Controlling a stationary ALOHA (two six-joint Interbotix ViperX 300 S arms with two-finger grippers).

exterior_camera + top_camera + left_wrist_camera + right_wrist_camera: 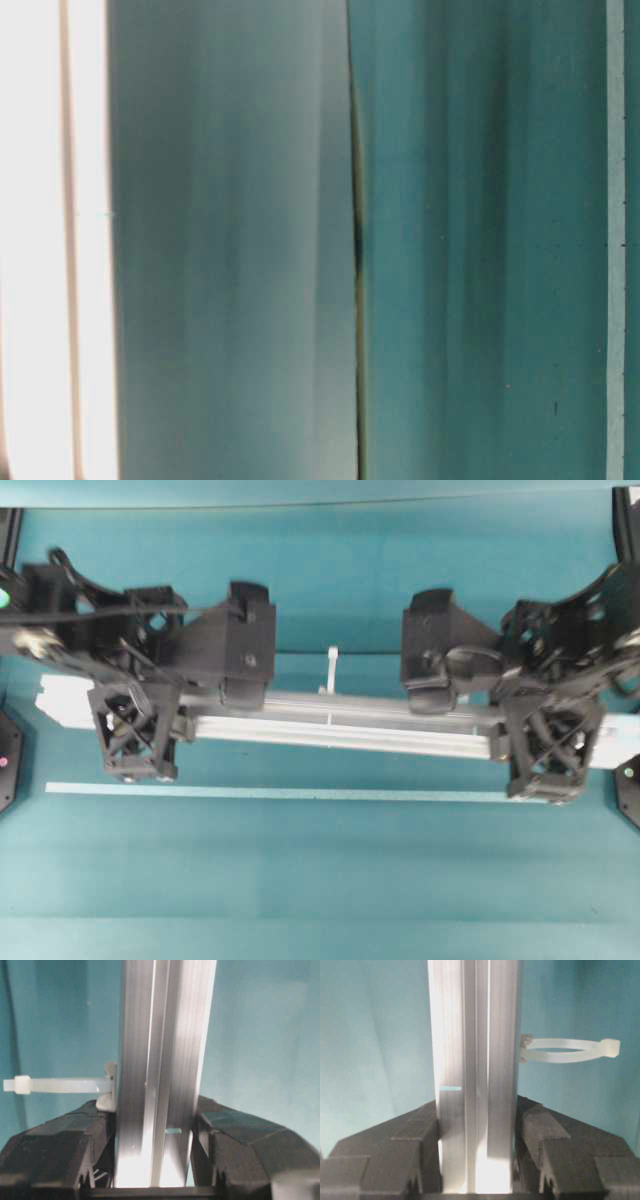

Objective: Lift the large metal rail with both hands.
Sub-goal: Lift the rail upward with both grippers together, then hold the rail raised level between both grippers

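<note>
The large metal rail [340, 720] is a long silver grooved bar that runs left to right across the overhead view. My left gripper [140, 735] is shut on it near its left end, with a black finger pressed to each side of the rail [160, 1060] in the left wrist view [155, 1120]. My right gripper [545, 745] is shut on it near its right end, and the rail [475, 1035] sits between the fingers in the right wrist view [477, 1115]. White zip ties [331, 670] [55, 1085] [570, 1050] stick out of one side. I cannot tell how high the rail is above the table.
A thin flat pale tape strip [300, 793] lies on the teal table [320, 880] in front of the rail, parallel to it. Black arm bases stand at the left and right edges [628, 795]. The table-level view is only blurred teal and pale bands.
</note>
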